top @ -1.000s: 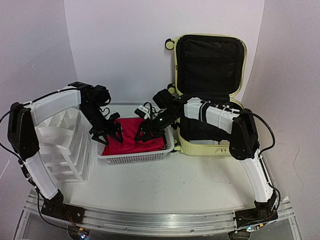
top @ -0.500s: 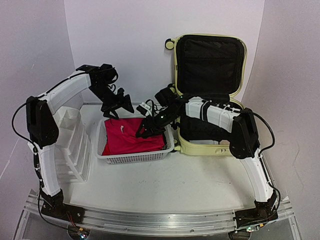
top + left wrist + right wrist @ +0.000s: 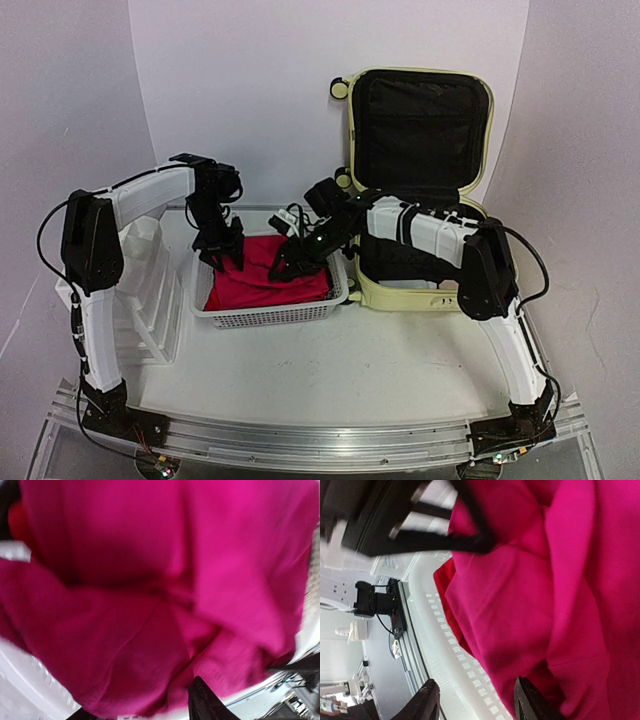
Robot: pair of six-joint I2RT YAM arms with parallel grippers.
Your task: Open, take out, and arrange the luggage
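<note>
No writing, label, brand mark or number can be read anywhere in these views. The luggage (image 3: 420,130) at the far right shows only plain pale shell and black lining, too small for any maker's mark to be made out. The red cloth (image 3: 265,278) fills most of the left wrist view and about half of the right one as a blurred plain surface.
</note>
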